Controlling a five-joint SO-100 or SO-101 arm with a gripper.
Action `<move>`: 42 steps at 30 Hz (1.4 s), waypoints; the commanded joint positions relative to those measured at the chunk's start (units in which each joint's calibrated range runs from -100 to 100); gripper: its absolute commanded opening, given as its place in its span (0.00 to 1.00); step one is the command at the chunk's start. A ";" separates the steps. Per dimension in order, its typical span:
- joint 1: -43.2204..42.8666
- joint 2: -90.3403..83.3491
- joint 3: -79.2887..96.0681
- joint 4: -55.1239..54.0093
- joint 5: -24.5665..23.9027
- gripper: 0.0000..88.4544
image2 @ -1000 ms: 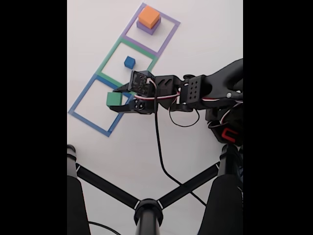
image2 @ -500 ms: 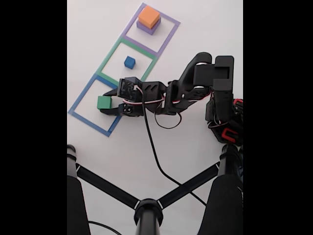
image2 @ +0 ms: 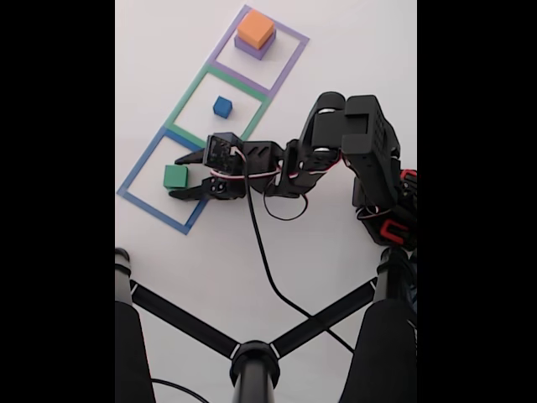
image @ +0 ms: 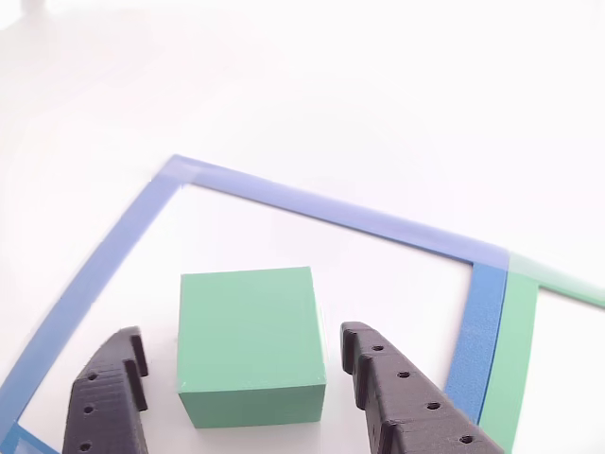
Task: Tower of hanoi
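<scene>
The green block (image: 248,342) rests flat on the white table inside the blue square outline (image: 312,210), and the fixed view shows the green block (image2: 174,175) in that same outline (image2: 138,175). My gripper (image2: 183,176) straddles it, open. In the other view my gripper (image: 241,336) shows a small gap between each black fingertip (image: 106,388) and the block's sides. The small blue block (image2: 222,107) sits in the green outline. The orange block (image2: 256,28) lies stacked on the purple block (image2: 252,50) in the purple outline.
A black cable (image2: 267,260) trails from the arm across the table. Black stand legs (image2: 252,353) spread along the lower edge of the fixed view. The arm's base (image2: 390,210) is at the right.
The gripper carried the green block left and down into the blue outline, where it now rests. The arm's elbow folded upward and the jaws now stand apart from the block.
</scene>
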 commanded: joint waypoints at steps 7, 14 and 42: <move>1.15 -17.95 2.50 9.07 0.00 0.34; 3.67 -45.20 2.13 41.04 0.00 0.31; 24.18 -59.54 -72.11 146.91 0.00 0.01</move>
